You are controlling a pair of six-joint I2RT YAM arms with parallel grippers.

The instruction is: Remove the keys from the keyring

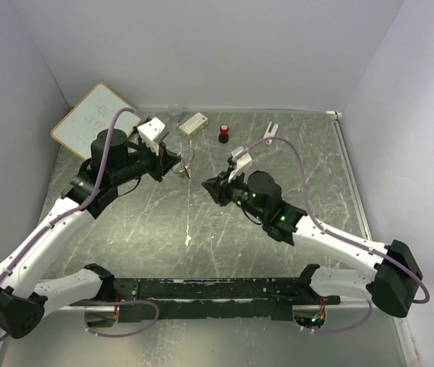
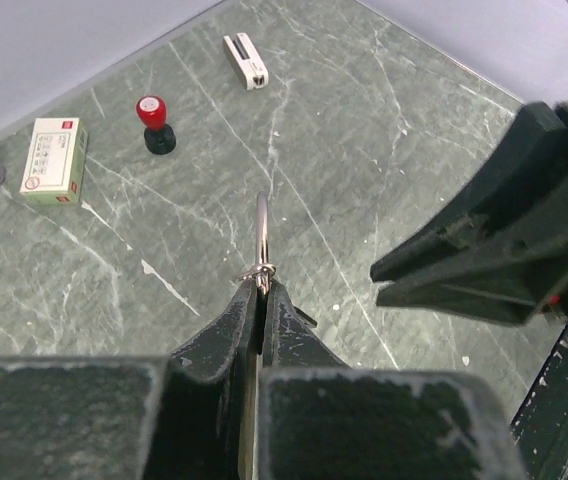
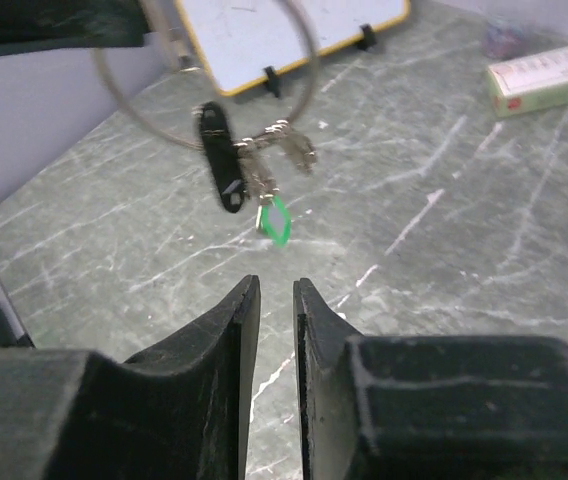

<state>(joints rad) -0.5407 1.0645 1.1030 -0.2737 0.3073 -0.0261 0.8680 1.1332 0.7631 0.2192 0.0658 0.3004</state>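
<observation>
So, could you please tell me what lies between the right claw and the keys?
Nothing. In the right wrist view, the right claw faces the hanging keys across a bare gap, with only the tabletop behind it.

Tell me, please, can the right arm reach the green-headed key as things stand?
Probably yes: the green-headed key hangs in the air from the keyring the left claw holds, straight ahead of the right claw, with nothing between them.
</observation>
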